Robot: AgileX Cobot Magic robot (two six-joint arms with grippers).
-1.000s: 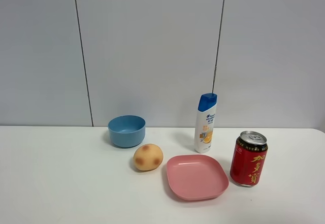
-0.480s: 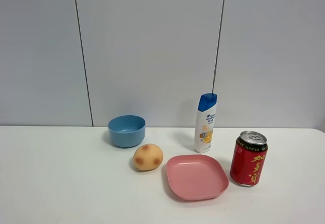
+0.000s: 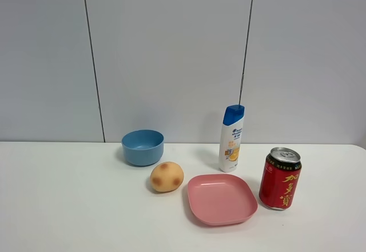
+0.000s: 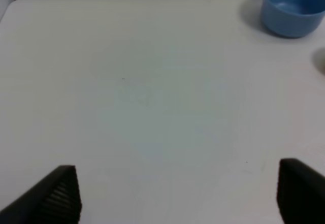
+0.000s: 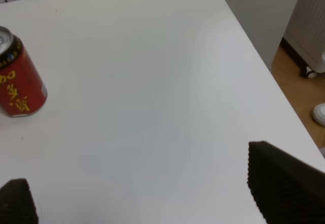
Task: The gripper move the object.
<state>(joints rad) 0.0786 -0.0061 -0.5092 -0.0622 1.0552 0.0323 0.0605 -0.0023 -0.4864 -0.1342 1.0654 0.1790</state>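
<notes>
Tabletop scene with five candidate objects and both arms withdrawn from the exterior high view. Landmark: the pink plate (image 3: 221,199), shallow and square with rounded corners, empty.

Risks. The task names no particular object, so the main hazard is choosing wrongly. The red drink can (image 3: 280,178), just right of the plate, and the white shampoo bottle (image 3: 231,138) with blue cap, just behind the plate, are both tall and upright; a sideways approach or an off-centre pinch would likely tip either. The round yellow-orange fruit-like toy (image 3: 166,176), just left of the plate, could roll away if nudged before the fingers close. The blue bowl (image 3: 142,147), behind that toy and further left of the plate, offers only a thin rim to pinch.

Appearance. The can is glossy red with gold characters and a silver top, its tab looking unopened. The toy bears darker reddish blotches and looks soft.

Grippers. The left gripper (image 4: 177,193) hangs over bare white table (image 4: 152,92), jaws spread wide, holding nothing; the bowl lies well beyond it. The right gripper (image 5: 142,196) is likewise spread wide and empty, near the table's edge, the can off to one side.
</notes>
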